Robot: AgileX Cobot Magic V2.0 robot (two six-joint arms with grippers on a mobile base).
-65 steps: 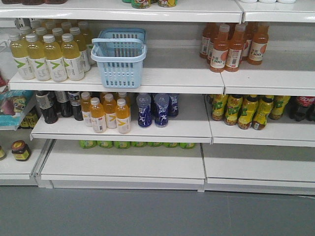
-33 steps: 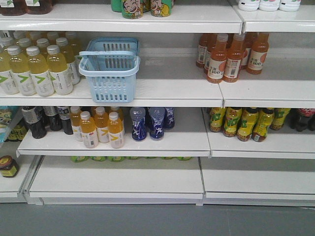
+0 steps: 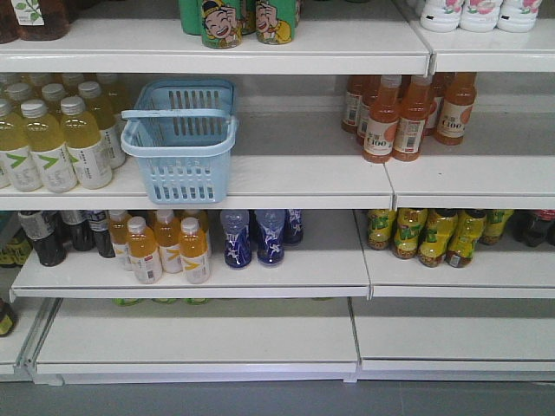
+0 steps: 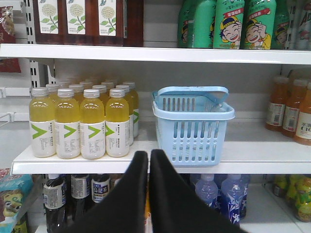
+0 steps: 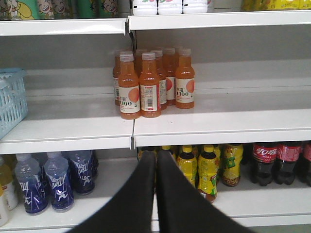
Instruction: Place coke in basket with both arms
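The light blue basket (image 3: 179, 139) stands on the middle shelf with its handle lying across the rim. It also shows in the left wrist view (image 4: 192, 124) and at the left edge of the right wrist view (image 5: 9, 99). The red-labelled coke bottles are on the lower shelf at the right. My left gripper (image 4: 149, 155) is shut and empty, well in front of the shelf edge, just left of the basket. My right gripper (image 5: 156, 155) is shut and empty, in front of the lower shelf below the orange bottles. Neither gripper shows in the front view.
Yellow drink bottles (image 3: 52, 139) crowd the shelf left of the basket. Orange bottles (image 3: 403, 117) stand to its right. The lower shelf holds blue bottles (image 3: 256, 236), yellow-green bottles (image 3: 434, 236) and dark plastic cola bottles with red labels (image 5: 277, 162). Green cans (image 3: 238, 19) stand above.
The whole shelf scene has slid down and to the left in the front view and looks slightly nearer. Nothing on the shelves has moved relative to the rest.
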